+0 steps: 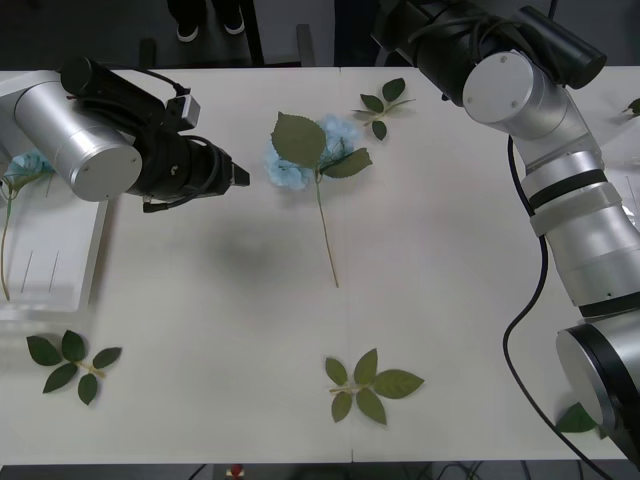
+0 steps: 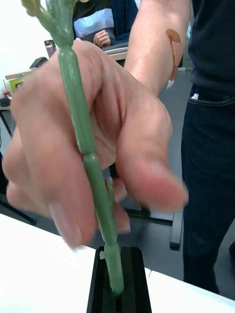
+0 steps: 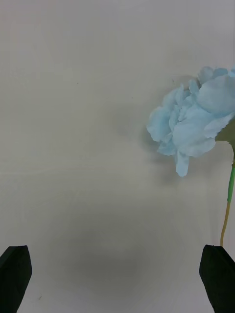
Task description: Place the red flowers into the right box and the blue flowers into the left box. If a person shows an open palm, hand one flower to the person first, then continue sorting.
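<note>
Stem (image 2: 88, 161) in right jaws — hand (image 2: 93, 142) open around it.

No legible txt, labels or nos. anywhere.

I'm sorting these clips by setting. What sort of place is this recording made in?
Probably an indoor lab or office used for robot trials. A plain white table holds artificial flowers, such as a blue flower. A person's hand reaches for a green stem in the right gripper, with desks behind.
</note>
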Controlling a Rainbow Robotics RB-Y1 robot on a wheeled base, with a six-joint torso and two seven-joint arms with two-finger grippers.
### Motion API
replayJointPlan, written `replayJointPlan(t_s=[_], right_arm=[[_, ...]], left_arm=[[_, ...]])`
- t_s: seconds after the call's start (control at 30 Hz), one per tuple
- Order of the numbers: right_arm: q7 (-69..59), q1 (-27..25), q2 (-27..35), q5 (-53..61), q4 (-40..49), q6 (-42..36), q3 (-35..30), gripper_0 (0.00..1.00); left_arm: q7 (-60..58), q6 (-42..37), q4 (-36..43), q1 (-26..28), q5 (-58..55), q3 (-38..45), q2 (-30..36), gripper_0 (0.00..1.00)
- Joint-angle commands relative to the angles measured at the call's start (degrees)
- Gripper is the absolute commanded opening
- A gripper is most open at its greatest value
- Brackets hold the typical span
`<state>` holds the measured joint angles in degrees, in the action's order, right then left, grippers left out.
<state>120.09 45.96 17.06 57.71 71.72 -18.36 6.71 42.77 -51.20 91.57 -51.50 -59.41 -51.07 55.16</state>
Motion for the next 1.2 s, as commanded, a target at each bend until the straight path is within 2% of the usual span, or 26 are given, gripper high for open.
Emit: replayJointPlan(t_s=[0.03,0.2,0.23,0.27,0.3,0.33,0.37,0.43,0.57,0.67,0.9,1.03,1.2], right_arm=[[-1.00,1.85,-0.27,0.39,1.14,0.43,-0.38,0.00],[-0.83,1.85,-0.27,0.57,1.14,0.61,-0.38,0.00],[-0.83,1.85,-0.27,0.65,1.14,0.61,-0.38,0.06],[-0.74,1.85,-0.36,0.83,1.14,0.61,-0.38,0.20],[-0.74,1.85,-0.36,1.09,1.23,0.61,-0.38,0.38],[-0.65,1.85,-0.27,1.27,1.23,0.61,-0.38,0.44],[-0.56,1.85,-0.27,1.80,1.32,0.61,-0.38,0.58],[-0.65,1.85,-0.27,1.88,1.50,0.52,-0.38,0.75],[-0.30,1.76,-0.27,3.11,1.94,0.52,-0.38,0.92],[-0.03,1.59,-0.27,4.17,2.29,-0.19,-0.38,0.96],[-0.21,-2.46,1.40,6.54,9.49,-6.51,-2.05,0.97],[-0.39,-8.35,4.12,8.65,17.67,-12.40,-3.28,0.97],[-0.56,-14.94,8.60,13.75,25.31,-16.18,-3.63,0.97]], left_arm=[[1.00,0.23,1.59,-2.21,0.61,0.70,0.83,1.00],[1.00,0.49,1.59,-2.21,0.61,0.70,0.74,1.00],[1.00,0.58,1.59,-2.21,0.61,0.70,0.74,1.00],[1.00,0.67,1.59,-2.21,0.61,0.70,0.83,1.00],[1.09,0.67,1.59,-2.21,0.61,0.70,0.74,1.00],[1.09,0.67,1.59,-2.21,0.61,0.70,0.74,1.00],[1.00,0.67,1.59,-2.21,0.61,0.70,0.74,1.00],[1.00,0.75,1.59,-2.12,0.61,0.70,0.65,1.00],[1.00,0.84,1.59,-2.12,0.70,0.70,0.74,1.00],[1.09,1.02,1.59,-2.21,0.70,0.70,0.74,1.00],[1.09,1.02,1.59,-2.21,0.70,0.70,0.74,1.00],[1.09,1.02,1.59,-2.21,0.79,0.70,0.65,1.00],[0.73,1.02,1.59,-2.21,0.53,0.70,0.56,1.00]])
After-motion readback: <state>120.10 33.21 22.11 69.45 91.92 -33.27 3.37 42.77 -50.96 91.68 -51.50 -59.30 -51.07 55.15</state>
